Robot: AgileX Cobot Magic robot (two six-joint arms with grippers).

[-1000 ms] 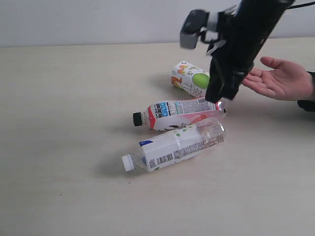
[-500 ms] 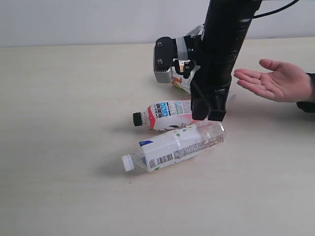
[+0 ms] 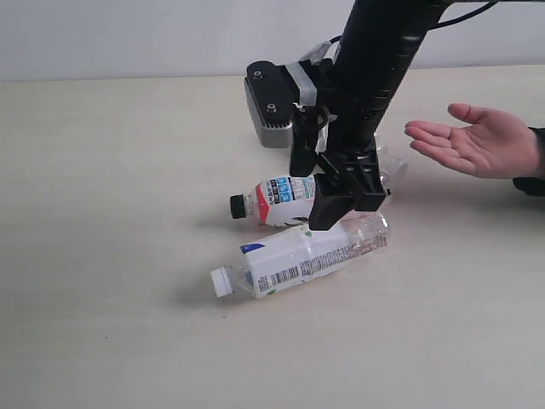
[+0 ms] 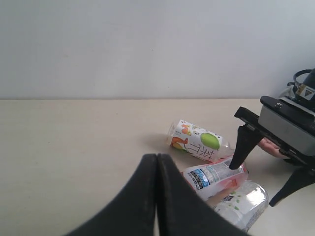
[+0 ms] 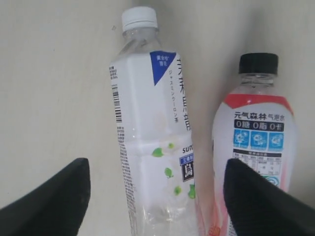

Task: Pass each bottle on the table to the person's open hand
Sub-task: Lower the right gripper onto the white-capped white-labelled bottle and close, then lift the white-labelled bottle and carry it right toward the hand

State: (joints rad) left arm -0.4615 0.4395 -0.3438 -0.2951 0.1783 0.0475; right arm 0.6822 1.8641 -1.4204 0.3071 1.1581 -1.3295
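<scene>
The right tool [image 5: 156, 167] hangs wide open and empty, low over the white-cap bottle [image 3: 298, 256] and the red bottle [image 3: 285, 194]. Both lie side by side on the desk [image 3: 111, 213]. The apple bottle [image 4: 197, 141] lies just behind them. The hand [image 3: 473, 145] waits palm up at the right. The left tool [image 4: 156, 158] is closed on nothing.

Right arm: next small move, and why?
Probably lower the right pincer straight down. It is open and centred over the white-capped bottle, which lies flat on the table between its fingers. Watch one finger: it sits over the edge of the red-labelled bottle lying close alongside, so it may clip that on the way down.
</scene>
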